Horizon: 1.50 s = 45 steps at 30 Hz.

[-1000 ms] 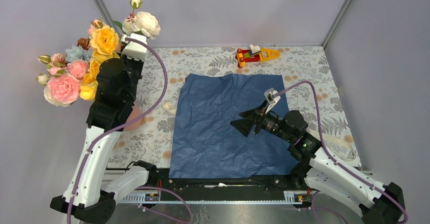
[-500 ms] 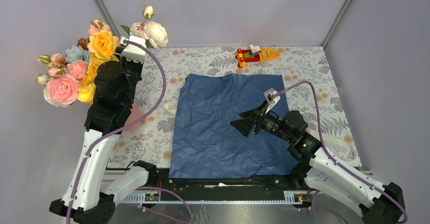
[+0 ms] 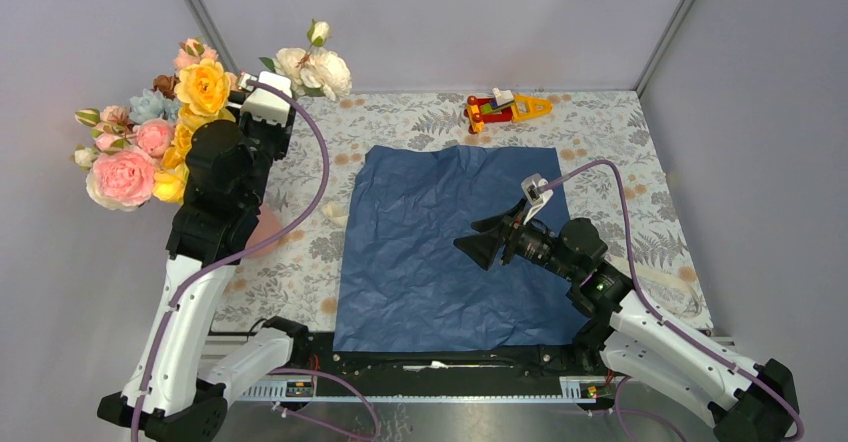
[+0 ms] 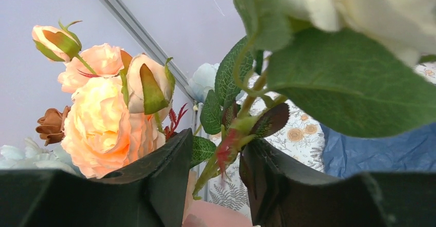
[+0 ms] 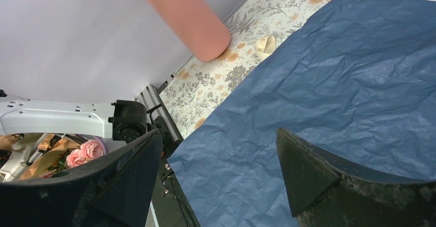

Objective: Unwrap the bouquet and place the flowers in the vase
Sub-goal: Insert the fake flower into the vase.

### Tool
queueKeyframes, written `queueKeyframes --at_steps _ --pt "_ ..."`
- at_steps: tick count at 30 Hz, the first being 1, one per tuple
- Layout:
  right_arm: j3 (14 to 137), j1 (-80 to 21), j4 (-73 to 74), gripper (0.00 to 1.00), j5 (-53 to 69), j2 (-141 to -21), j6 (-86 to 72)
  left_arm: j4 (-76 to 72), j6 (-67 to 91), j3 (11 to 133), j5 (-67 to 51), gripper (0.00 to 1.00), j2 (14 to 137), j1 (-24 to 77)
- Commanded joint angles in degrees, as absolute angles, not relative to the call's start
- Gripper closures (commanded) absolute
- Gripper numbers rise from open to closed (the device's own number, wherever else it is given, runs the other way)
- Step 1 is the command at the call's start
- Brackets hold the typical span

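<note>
The bouquet's crinkled blue paper [image 3: 450, 237] lies spread flat on the table, empty. Small pink, yellow and cream flowers [image 3: 150, 147] bunch at the far left; my left arm hides their lower stems. Only a sliver of the salmon-pink vase [image 3: 263, 232] shows under that arm. My left gripper [image 4: 218, 144] is open above the vase [image 4: 216, 214]. A green stem [image 4: 226, 152] with a cream bloom [image 3: 318, 67] stands loosely between its fingers. My right gripper [image 3: 480, 247] hovers open over the paper, holding nothing.
A red-and-yellow toy [image 3: 505, 110] sits at the back of the floral tablecloth [image 3: 600, 142]. A curl of cream ribbon [image 3: 335, 214] lies between the vase and the paper. Grey walls close in on the left, back and right.
My left gripper's jaws have parted around the stem. The cream bloom has swung right and a little lower. The right arm has not moved.
</note>
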<state>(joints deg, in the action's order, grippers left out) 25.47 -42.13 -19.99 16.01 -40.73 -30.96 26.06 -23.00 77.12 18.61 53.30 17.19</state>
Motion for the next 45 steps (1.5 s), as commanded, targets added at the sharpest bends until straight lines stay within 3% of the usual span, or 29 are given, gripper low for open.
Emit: queueKeyframes --at_steps 1,9,14,45 --pt "25.39 -42.32 -22.81 0.13 15.9 -40.61 -31.09 23.3 -22.65 78.16 16.81 0.56 52.49 16.87" --pt "25.17 -42.34 -23.18 0.13 15.91 -40.69 -31.28 22.49 -22.85 78.06 19.4 0.87 52.14 16.87" --pt "25.14 -42.29 -23.23 0.13 15.89 -40.56 -31.29 22.12 -24.17 77.26 23.53 0.99 52.11 16.87" --pt "24.59 -42.36 -22.84 0.13 16.04 -39.53 -31.45 19.23 -21.83 72.53 26.89 1.0 50.33 12.09"
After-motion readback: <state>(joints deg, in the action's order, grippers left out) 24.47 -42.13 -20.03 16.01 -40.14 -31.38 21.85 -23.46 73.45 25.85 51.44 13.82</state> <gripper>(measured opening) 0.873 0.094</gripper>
